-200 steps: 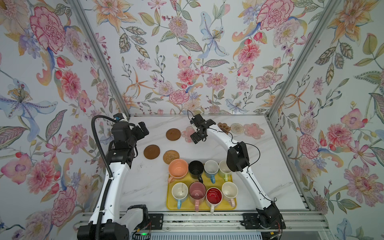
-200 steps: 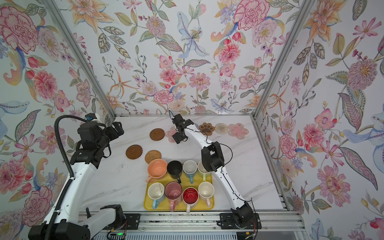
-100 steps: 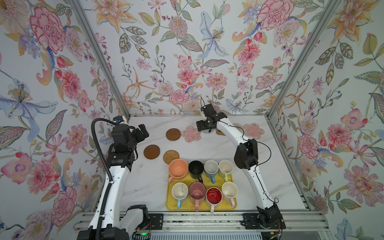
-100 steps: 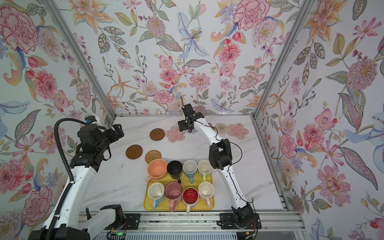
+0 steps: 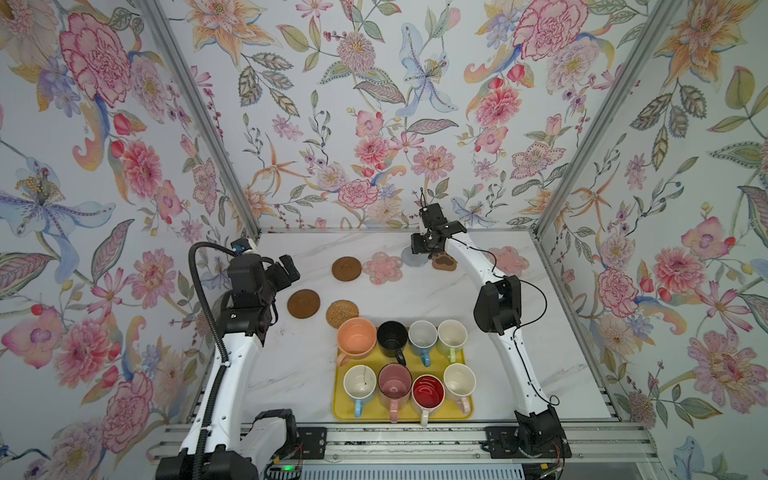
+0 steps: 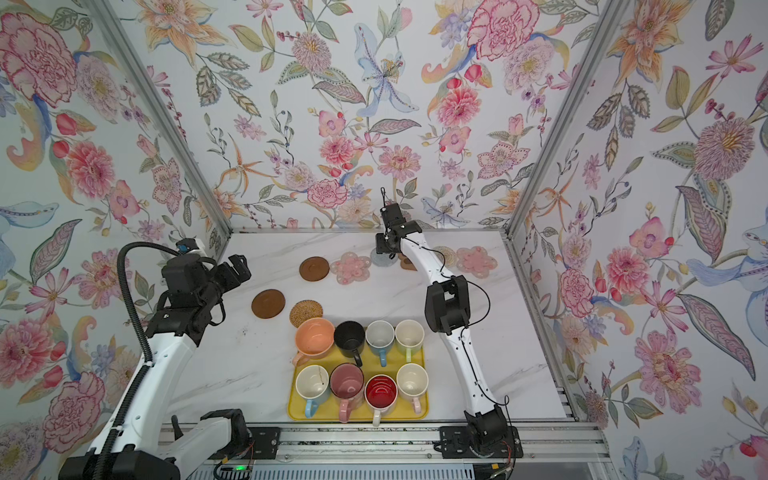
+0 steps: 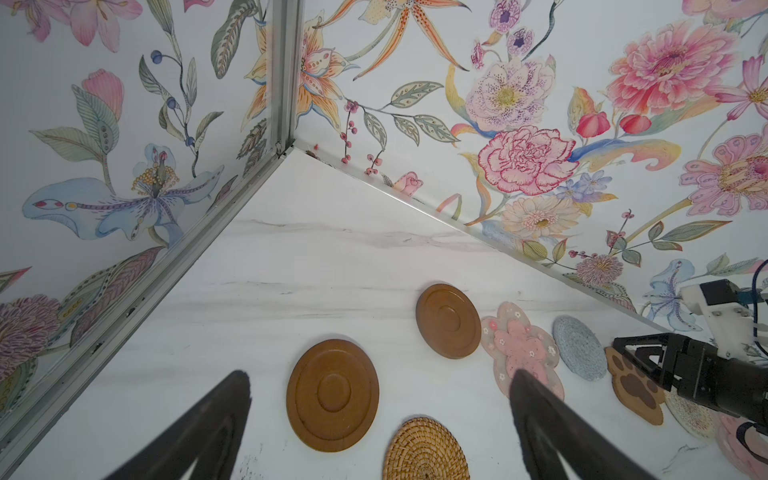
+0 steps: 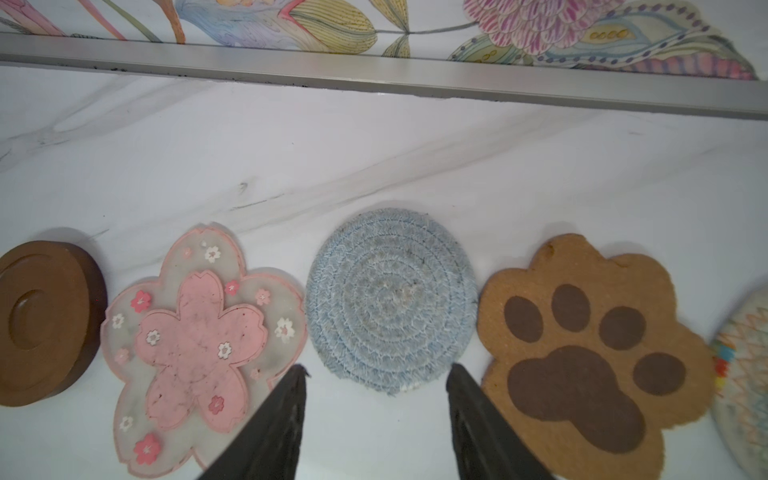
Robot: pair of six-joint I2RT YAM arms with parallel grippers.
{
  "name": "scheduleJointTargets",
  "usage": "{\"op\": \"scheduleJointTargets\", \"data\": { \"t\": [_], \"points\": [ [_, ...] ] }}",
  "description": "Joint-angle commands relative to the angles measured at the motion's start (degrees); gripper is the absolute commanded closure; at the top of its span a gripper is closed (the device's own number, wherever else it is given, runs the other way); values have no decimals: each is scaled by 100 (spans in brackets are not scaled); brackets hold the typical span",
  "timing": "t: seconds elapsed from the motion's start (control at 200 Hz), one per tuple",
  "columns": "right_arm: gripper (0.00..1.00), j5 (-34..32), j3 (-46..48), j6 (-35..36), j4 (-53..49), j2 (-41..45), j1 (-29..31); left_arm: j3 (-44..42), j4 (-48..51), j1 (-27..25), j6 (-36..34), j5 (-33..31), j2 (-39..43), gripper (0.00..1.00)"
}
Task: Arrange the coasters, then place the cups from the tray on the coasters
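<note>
Floral-papered walls (image 5: pixel 374 104) enclose a white marble-look tabletop (image 5: pixel 291 374). At its 6 o'clock sits the flat yellow rectangular tray (image 5: pixel 340 411), with all eight handled mugs (image 5: pixel 394 384) standing in it. Coasters (image 5: pixel 382 268) lie in a row along 12 o'clock, with a dark brown disc (image 5: pixel 304 304) and a woven rattan round (image 5: pixel 342 314) toward 9. The left claw (image 7: pixel 380 373) hangs released near 9 o'clock, spread wide and empty. The right claw (image 8: pixel 376 370), about half spread, sits low at 12 o'clock, its tips flanking the near edge of the grey-blue woven round coaster (image 8: pixel 390 299). Whether they touch it cannot be judged.
</note>
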State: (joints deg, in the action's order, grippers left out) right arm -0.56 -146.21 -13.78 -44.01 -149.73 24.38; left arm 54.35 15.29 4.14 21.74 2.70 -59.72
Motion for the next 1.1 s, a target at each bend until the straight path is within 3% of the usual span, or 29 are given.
{"op": "scheduleJointTargets", "data": {
  "t": [0.0,0.395,1.091],
  "points": [
    [46,108,-144,-17,248,-185,-36,-147,-58,51,41,-59,85,1],
    [54,409,-149,6,505,-537,-55,-300,-13,49,24,-134,102,1],
    [53,284,395,35,567,-601,40,-372,-106,49,-9,-162,-21,1]
  ]
}}
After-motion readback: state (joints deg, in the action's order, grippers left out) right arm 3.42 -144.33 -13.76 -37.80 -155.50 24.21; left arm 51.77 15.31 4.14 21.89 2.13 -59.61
